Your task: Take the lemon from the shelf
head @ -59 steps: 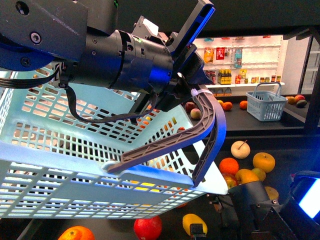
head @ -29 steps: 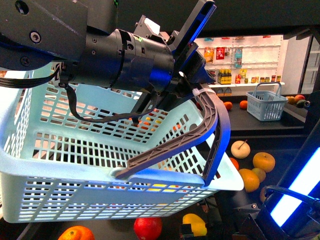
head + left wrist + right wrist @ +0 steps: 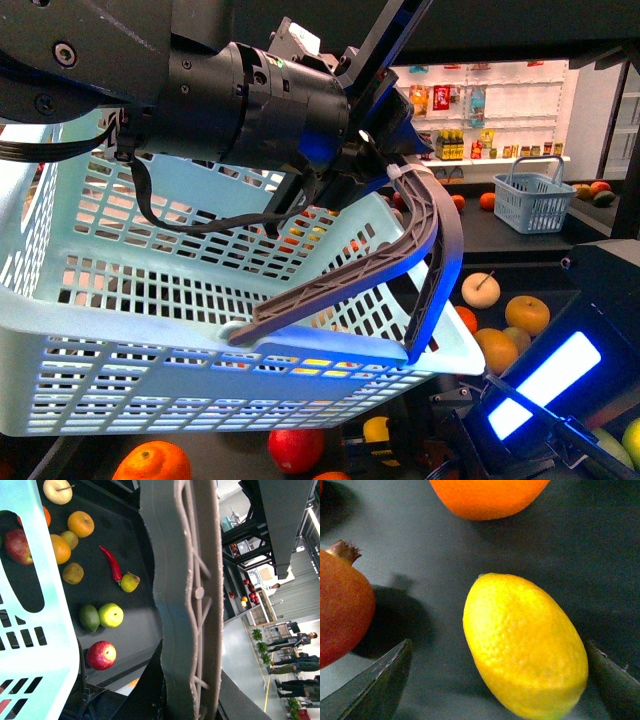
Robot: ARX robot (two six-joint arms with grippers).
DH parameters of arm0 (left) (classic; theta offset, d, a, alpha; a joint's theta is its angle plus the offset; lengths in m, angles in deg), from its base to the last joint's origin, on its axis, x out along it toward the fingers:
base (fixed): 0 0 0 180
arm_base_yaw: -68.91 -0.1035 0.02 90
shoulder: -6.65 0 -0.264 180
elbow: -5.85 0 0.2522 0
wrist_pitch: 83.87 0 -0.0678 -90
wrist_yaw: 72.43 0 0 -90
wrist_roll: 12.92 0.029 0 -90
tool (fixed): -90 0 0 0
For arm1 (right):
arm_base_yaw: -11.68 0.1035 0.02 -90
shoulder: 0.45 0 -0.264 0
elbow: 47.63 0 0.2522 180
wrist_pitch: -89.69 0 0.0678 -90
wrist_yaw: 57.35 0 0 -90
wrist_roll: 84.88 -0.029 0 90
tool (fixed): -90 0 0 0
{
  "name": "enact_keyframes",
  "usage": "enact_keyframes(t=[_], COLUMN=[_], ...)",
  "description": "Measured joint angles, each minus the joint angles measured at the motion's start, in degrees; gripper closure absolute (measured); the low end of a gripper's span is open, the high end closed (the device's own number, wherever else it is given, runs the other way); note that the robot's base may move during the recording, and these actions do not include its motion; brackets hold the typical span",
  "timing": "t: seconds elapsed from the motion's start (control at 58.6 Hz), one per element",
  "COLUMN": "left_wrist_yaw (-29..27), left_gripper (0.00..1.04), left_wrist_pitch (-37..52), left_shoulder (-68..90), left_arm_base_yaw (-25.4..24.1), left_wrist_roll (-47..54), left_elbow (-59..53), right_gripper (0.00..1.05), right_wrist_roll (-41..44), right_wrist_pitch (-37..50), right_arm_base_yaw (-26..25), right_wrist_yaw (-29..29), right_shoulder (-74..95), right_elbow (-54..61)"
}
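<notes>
On the dark shelf tray point(image 3: 395, 540), beside the dull-red pomegranate point(image 3: 340, 610), the smooth bright-yellow lemon point(image 3: 525, 645) lies between the wide-open jaws of the right gripper point(image 3: 495, 672), its long axis slanting across their gap, while the left gripper point(image 3: 388, 168) clamps the grey handle point(image 3: 420, 240) of the pale-blue basket point(image 3: 200, 290).

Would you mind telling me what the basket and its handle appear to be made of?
The basket looks like glossy pale-blue moulded plastic, given its slotted walls. Its handle seems matt grey-brown plastic, given its moulded ribs.
</notes>
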Motion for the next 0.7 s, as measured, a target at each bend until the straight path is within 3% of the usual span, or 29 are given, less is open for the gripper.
enact_keyframes(t=[0.188, 0.495, 0.7], left_wrist_yaw=[-0.2, -0.1, -0.1], left_gripper=[0.95, 0.95, 0.95], left_wrist_pitch=[0.0, 0.0, 0.0], left_shoulder=[0.0, 0.0, 0.0], left_arm_base_yaw=[0.0, 0.0, 0.0], left_wrist_roll=[0.0, -0.1, -0.1], left_elbow=[0.0, 0.0, 0.0], right_gripper=[0.04, 0.47, 0.53], right_wrist_roll=[1.0, 3.7, 3.9], right_wrist_pitch=[-0.2, 0.6, 2.5], right_arm_base_yaw=[0.0, 0.0, -0.8], right_wrist_yaw=[-1.0, -2.5, -3.0], right_shoulder=[1.6, 3.1, 2.7], right_elbow=[-2.1, -2.8, -0.9])
